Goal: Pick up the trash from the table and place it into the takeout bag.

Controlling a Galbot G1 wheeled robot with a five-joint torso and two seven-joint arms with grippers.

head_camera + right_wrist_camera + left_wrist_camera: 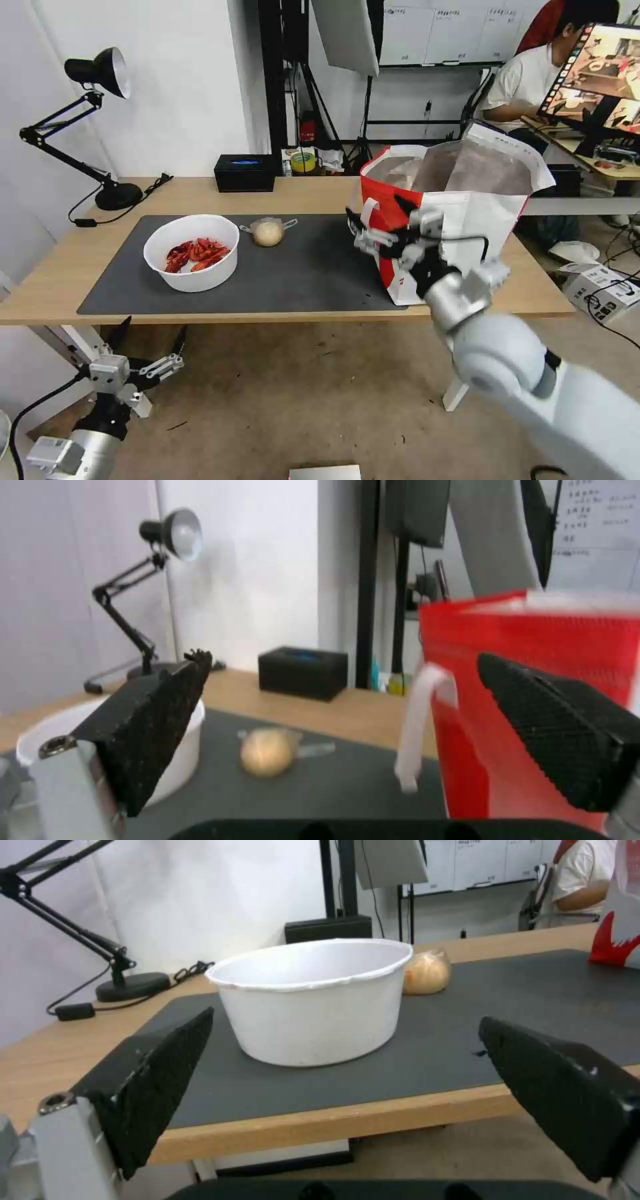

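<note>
1. Closest to the head camera, the right arm is filling the lower right, and its right gripper [375, 224] is hanging over the table [53, 280] with jaws spread wide and nothing between them. It's sitting right up against the near side of the takeout bag [460, 220]; in the right wrist view one white loop handle [417, 725] is dangling inside the gap, nearer the finger on the bag's side.

2. The left gripper [150, 343] is parked in front of the table's near edge, a little above table height, also gaping and holding nothing. Its wrist view is looking straight between the fingers at the white bowl [310, 997].

3. That bowl of crayfish shells [197, 255] is sitting on the dark mat [313, 273], well off to the open side of the right jaws. I'm guessing it's thin plastic, light and a bit flexy, and the contents will spill if it's tipped, so pinching the rim and keeping it level looks like the way to go.

4. The small clear bag with the beige ball [268, 233] is lying beyond the bowl, between it and the takeout bag, touching neither. It's probably soft and slippery film, so I'd grab around the ball or by a twisted tail.

5. The takeout bag is standing upright with its mouth open.
</note>
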